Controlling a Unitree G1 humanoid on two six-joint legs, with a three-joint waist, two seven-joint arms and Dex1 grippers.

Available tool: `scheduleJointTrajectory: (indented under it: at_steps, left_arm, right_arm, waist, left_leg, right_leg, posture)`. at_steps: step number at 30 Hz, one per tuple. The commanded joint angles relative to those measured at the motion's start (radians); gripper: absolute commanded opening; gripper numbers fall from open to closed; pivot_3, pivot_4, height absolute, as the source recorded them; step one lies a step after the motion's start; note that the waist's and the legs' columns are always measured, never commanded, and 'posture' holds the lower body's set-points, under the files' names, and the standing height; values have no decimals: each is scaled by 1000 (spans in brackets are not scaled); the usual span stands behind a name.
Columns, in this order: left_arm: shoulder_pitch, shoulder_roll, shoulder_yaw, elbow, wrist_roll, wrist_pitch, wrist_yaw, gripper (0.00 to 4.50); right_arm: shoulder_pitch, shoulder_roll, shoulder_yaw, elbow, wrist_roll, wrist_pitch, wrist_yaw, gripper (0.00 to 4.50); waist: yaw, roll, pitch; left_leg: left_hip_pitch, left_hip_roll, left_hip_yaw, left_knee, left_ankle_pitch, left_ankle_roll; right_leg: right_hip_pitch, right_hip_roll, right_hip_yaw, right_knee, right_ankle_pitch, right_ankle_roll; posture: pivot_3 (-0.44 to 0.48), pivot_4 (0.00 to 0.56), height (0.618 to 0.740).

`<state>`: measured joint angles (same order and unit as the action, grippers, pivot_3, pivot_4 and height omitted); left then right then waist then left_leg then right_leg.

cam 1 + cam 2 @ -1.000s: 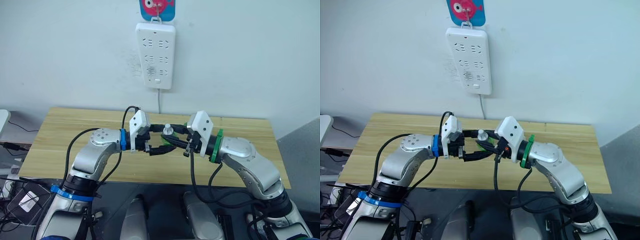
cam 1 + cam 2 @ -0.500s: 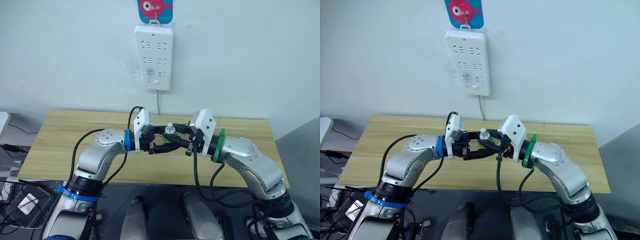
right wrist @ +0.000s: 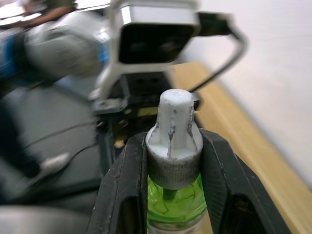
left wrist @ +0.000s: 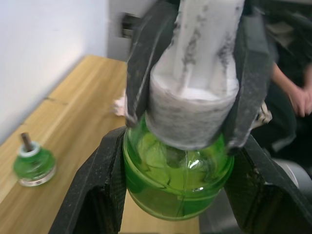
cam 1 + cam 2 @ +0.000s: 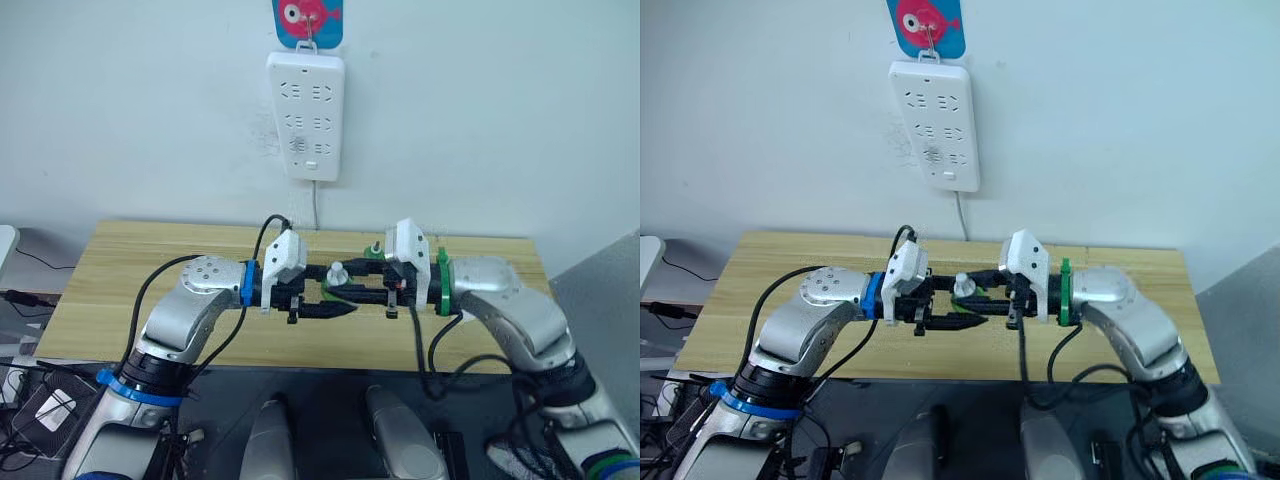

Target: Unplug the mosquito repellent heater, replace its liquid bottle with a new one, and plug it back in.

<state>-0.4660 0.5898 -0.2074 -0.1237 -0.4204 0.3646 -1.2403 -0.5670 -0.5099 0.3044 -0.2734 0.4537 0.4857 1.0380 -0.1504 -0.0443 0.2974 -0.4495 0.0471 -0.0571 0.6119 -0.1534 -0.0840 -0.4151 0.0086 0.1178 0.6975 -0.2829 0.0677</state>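
A green liquid bottle [image 4: 178,183] with a scuffed white cap [image 3: 173,139] is held above the table. A second green bottle [image 4: 33,165], uncapped with a wick, stands upright on the wood.

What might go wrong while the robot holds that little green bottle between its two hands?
1. The green bottle hangs in the air above the table, the left gripper on its body, the right gripper on its white cap. A slip could drop it.
2. If the cap comes off while the bottle is tilted, liquid may spill.
3. The open second bottle on the table could get knocked over.
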Motion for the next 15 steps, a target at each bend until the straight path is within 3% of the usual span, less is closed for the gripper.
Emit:
scheduleJointTrajectory:
  at_steps: [1, 6, 7, 11, 13, 15]
  left_arm:
    - [-27, 20, 5, 3, 11, -46, -47, 2325]
    - [-32, 1, 2, 19, 14, -55, -24, 2325]
    - [-28, -2, 4, 21, 16, -53, -15, 2325]
    - [-15, -13, 10, 34, 33, -71, 16, 2325]
    - [-6, -26, 16, 45, 42, -81, 41, 2325]
    - [-4, -39, 16, 55, 53, -93, 58, 2325]
  right_arm:
    - [-66, -57, 3, 89, 0, -44, 173, 1075]
    - [-58, -85, -43, 47, 15, -19, 151, 1075]
    - [-41, -85, -70, 28, 16, -18, 114, 1806]
    - [42, -91, -161, -81, 15, 6, -18, 3232]
    - [142, -88, -220, -229, 27, 70, -138, 3974]
    - [212, -75, -232, -340, 10, 126, -245, 4019]
  waist:
    - [0, 0, 0]
    - [1, 0, 0]
    - [1, 0, 0]
    - [2, 0, 0]
    - [2, 0, 0]
    - [3, 0, 0]
  left_leg:
    - [0, 0, -1, 0, 0, 0]
    - [0, 0, -1, 0, 0, 0]
    - [0, 0, -2, 0, 0, 1]
    - [-1, 0, -3, 0, 0, 0]
    - [-1, 0, -3, 0, 0, 0]
    - [-1, 0, -4, 0, 0, 0]
  right_leg:
    - [1, 0, 0, 0, 0, 0]
    - [1, 0, -1, 0, 0, 0]
    - [1, 0, -1, 0, 0, 0]
    - [1, 0, -2, 0, 0, 0]
    - [1, 0, -2, 0, 0, 0]
    - [1, 0, -3, 0, 0, 0]
  posture:
    - [-210, 230, 740]
    - [-227, 228, 740]
    - [-227, 228, 740]
    - [-242, 229, 740]
    - [-250, 231, 740]
    - [-259, 232, 740]
